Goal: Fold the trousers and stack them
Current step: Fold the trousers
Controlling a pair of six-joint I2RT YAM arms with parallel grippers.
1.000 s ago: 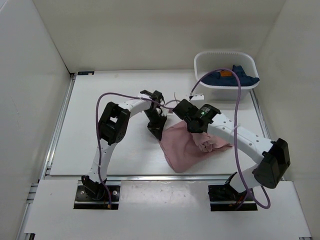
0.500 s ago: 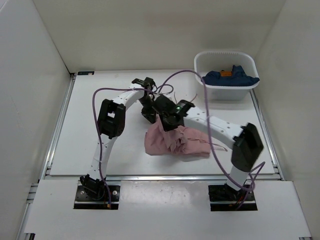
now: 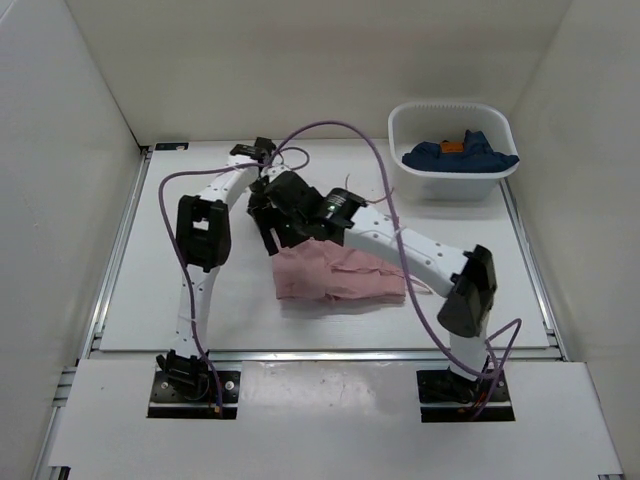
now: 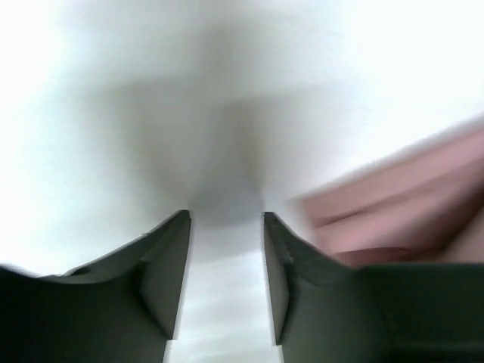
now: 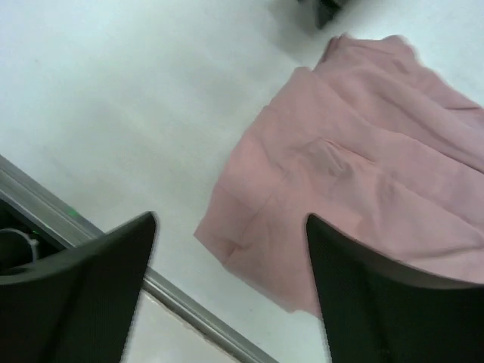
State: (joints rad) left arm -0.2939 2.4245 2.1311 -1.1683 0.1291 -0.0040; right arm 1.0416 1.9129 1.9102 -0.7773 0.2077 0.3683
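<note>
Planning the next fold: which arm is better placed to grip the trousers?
Probably right: the right gripper hangs open over the trousers; the left gripper, also open, faces mostly bare table.

White plastic tub (image 3: 455, 186) at table's far right corner, dark blue garment (image 3: 462, 157) bunched inside, orange tag (image 3: 452, 147) on top. White table (image 3: 140, 290), metal rail (image 3: 114, 250) along left edge, white walls around.

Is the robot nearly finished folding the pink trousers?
Mostly. The pink trousers lie in a compact, roughly rectangular bundle on the table. Nothing is in hand: the left gripper and right gripper are both open and empty. Not yet done: stacking them.
</note>
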